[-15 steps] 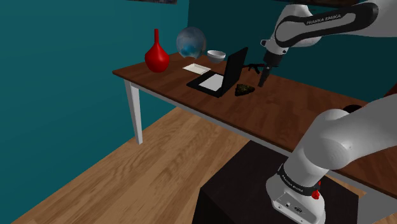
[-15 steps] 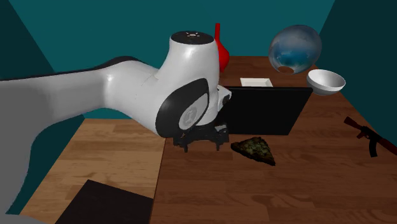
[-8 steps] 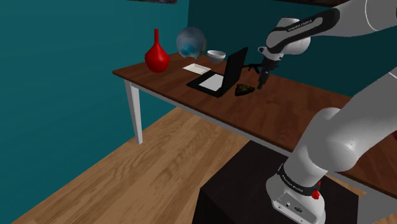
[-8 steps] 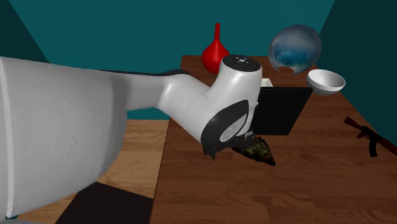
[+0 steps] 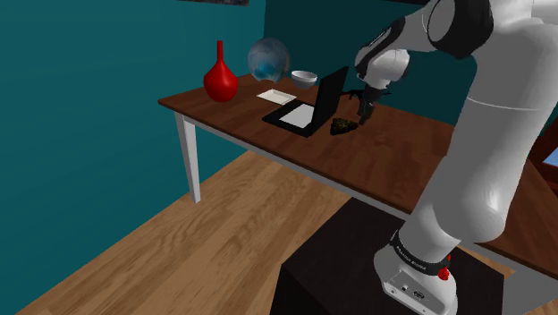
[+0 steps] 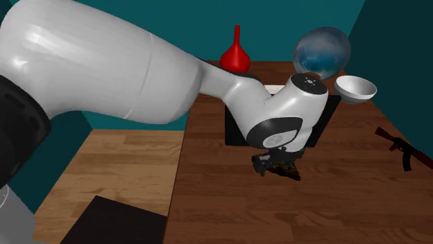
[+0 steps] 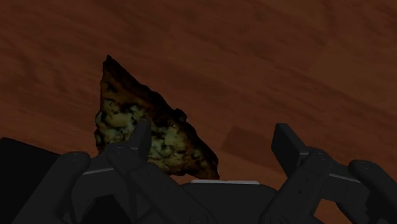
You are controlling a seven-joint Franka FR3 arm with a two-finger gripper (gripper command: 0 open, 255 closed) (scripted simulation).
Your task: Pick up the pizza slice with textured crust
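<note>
Standing open, the gripper (image 7: 213,130) has the pizza slice (image 7: 124,105) beneath 1 finger, off-centre between the 2.

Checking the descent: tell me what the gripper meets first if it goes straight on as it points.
The gripper would probably meet the pizza slice under one finger; the other heads for bare table. Depth unclear.

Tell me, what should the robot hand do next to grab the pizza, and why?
Probably slide sideways a little before lowering. The open gripper is off-centre: one finger overlaps the pizza slice, the other hangs over bare table, so the slice isn't between them yet.
</note>
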